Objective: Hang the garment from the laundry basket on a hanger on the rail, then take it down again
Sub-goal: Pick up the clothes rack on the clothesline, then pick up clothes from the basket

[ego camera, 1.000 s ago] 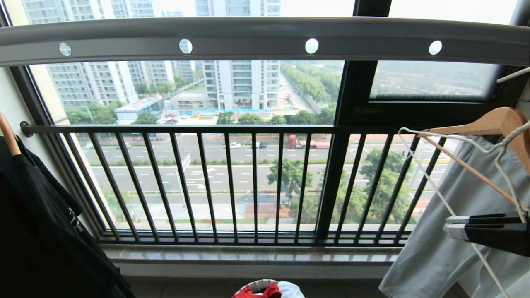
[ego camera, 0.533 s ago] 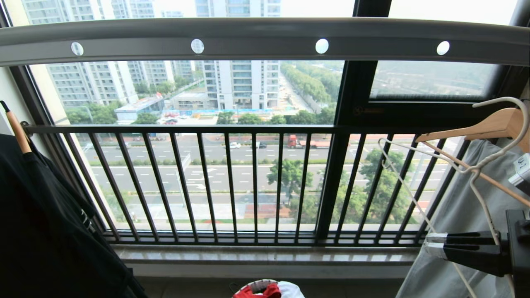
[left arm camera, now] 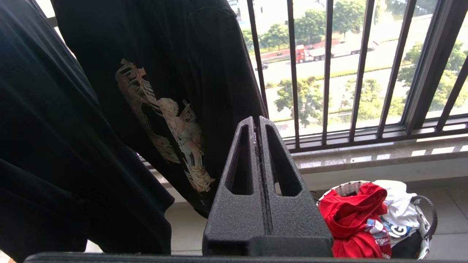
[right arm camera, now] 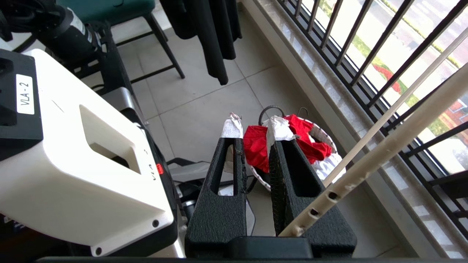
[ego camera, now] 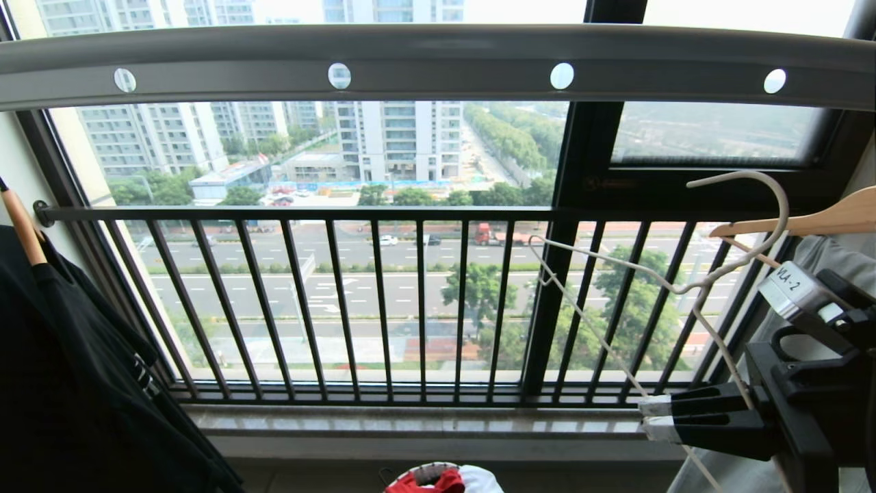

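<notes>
I have the right gripper point(ego camera: 650, 418) low at the right of the head view, pointing left, its jaws a narrow gap apart. The hanger point(ego camera: 674, 287) is carried at this gripper: its lower wire runs down past the fingers, and in the right wrist view the wire crosses over one finger point(right arm camera: 292, 175) and runs into the gap between the two, near their base. Whether anything is pinched in the gap I cannot tell. The hanger's hook curls up well below the rail point(ego camera: 438, 65) and does not touch it.

The left gripper point(left arm camera: 257, 124) is closed, fingers pressed flat together, holding nothing. It sits just beside the black T-shirt point(left arm camera: 153, 91) and points toward the window railing point(ego camera: 342, 301).

The garment point(left arm camera: 353, 219) lies crumpled in the basket point(left arm camera: 426, 219) on the floor under the sill, with a white garment point(left arm camera: 396, 204) beside it in the same basket. In the head view only the top of this pile shows at the bottom edge.

Counts: I see two grippers and one wire hanger. There are two wooden hangers in part: one tip point(ego camera: 814, 219) at the right above a grey cloth point(ego camera: 835, 263), one tip point(ego camera: 20, 229) at the left in the black T-shirt. The rail shows four round holes. There is one basket with two garments showing in it.
</notes>
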You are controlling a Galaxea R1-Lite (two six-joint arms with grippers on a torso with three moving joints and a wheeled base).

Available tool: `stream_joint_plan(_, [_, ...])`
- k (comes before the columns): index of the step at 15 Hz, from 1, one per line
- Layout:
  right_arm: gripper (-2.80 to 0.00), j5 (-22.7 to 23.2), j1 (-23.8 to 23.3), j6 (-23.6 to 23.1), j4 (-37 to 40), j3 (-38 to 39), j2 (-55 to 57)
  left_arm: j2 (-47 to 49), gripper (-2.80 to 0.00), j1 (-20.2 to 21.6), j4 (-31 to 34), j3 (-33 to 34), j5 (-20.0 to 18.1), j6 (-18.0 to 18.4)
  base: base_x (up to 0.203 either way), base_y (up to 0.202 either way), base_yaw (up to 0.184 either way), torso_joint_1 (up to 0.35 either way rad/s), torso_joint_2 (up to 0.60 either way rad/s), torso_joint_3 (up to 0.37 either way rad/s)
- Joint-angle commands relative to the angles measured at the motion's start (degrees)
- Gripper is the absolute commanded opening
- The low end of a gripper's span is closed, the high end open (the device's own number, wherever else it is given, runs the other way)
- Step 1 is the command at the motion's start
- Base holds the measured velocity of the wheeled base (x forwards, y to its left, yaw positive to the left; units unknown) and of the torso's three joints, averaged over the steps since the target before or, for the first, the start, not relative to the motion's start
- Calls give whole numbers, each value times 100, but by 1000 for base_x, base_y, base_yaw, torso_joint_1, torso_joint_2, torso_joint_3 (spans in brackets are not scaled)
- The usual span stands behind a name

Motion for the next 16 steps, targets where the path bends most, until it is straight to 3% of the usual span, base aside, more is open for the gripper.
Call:
stream_joint_plan(1, [-280, 64, 214, -593, 27, 13, 480, -2, -280, 1, -2, -1, 2, 5, 0, 0, 0, 0, 0, 0])
stream_joint_plan(5, [-280, 109, 543, -1300, 240, 5, 663, -2, -280, 1, -2, -1, 5, 5, 0, 0, 0, 0, 0, 0])
stream_joint_plan(12, [-280, 183, 589, -883, 200, -142, 850, 6, -280, 1, 1, -1, 2, 5, 0, 0, 0, 0, 0, 0])
stream_joint_plan(16, [-280, 148, 514, -895, 200, -143, 859, -2, -280, 1, 6, -1, 11, 5, 0, 0, 0, 0, 0, 0])
